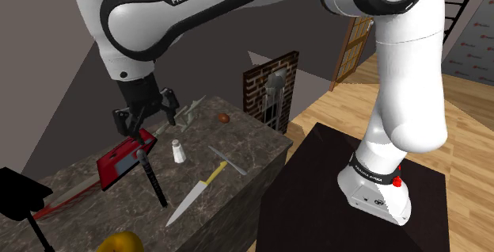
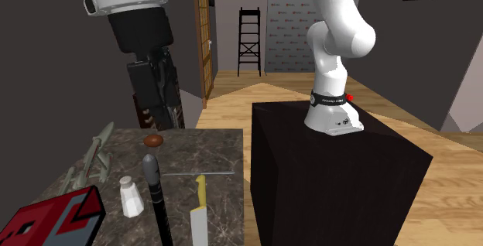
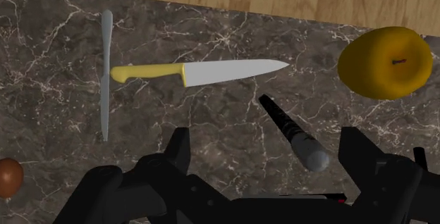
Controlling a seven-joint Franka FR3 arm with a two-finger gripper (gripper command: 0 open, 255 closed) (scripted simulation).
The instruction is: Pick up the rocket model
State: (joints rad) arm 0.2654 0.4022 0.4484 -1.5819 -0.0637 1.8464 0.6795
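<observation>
The rocket model is a grey-green finned shape lying flat on the dark marble counter, near its far edge. In the second exterior view the rocket model lies at the counter's left side. My black gripper hangs open above the counter, short of the rocket and to its left in the shoulder view, holding nothing. In the second exterior view the gripper is above and to the right of the rocket. In the wrist view the gripper has its fingers apart over the marble.
On the counter lie a red box, a white shaker, a black rod, a yellow-handled knife, a thin grey knife, a small brown object and a yellow apple. The black stand borders the counter.
</observation>
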